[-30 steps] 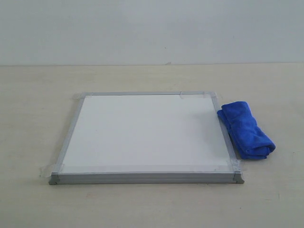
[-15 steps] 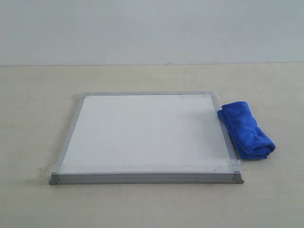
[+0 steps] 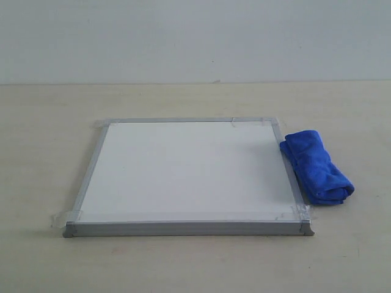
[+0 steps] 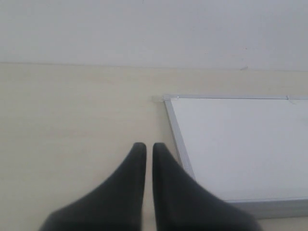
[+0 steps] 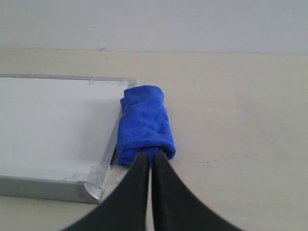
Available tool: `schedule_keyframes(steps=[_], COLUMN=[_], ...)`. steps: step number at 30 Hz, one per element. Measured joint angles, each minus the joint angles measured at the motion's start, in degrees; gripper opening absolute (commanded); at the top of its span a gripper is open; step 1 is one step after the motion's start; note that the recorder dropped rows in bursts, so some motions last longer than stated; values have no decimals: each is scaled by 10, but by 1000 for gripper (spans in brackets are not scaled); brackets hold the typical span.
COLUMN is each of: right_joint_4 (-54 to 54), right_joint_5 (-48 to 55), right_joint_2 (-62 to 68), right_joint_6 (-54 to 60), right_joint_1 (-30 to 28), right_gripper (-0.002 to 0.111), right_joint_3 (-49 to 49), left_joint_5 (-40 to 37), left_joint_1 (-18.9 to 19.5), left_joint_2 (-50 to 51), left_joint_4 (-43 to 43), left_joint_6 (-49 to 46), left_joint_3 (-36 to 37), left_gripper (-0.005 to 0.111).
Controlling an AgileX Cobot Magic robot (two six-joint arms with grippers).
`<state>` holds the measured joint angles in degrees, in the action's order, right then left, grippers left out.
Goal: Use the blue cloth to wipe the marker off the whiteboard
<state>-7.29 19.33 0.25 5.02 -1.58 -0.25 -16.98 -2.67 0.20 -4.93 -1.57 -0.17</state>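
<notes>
The whiteboard (image 3: 189, 174) lies flat on the table, silver-framed, with clear tape at its corners; its white face shows no red marker line in any view. The blue cloth (image 3: 316, 166) lies folded on the table against the board's right edge, also in the right wrist view as the blue cloth (image 5: 144, 124). My right gripper (image 5: 150, 156) is shut and holds nothing, its tips well short of the cloth and above the table. My left gripper (image 4: 145, 147) is shut and holds nothing, over bare table beside the board's left frame (image 4: 175, 130). Neither gripper shows in the exterior view.
The light wooden table (image 3: 195, 262) runs back to a pale wall (image 3: 195, 36). The board's near right corner (image 5: 91, 190) with its tape sits well ahead of and below my right gripper.
</notes>
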Motion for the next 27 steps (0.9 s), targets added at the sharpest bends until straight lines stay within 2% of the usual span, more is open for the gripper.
schedule_keyframes(steps=[12,27], right_joint_4=[54,56], right_joint_5=[0,0], right_joint_2=[0,0], right_joint_6=[-61,-46], right_joint_1=[0,0], right_gripper=[0,0], right_joint_3=[0,0], left_joint_5=[0,0], left_joint_1=[0,0], left_joint_2=[0,0], left_joint_4=[0,0], left_joint_6=[0,0], left_joint_3=[0,0], left_gripper=[5,5])
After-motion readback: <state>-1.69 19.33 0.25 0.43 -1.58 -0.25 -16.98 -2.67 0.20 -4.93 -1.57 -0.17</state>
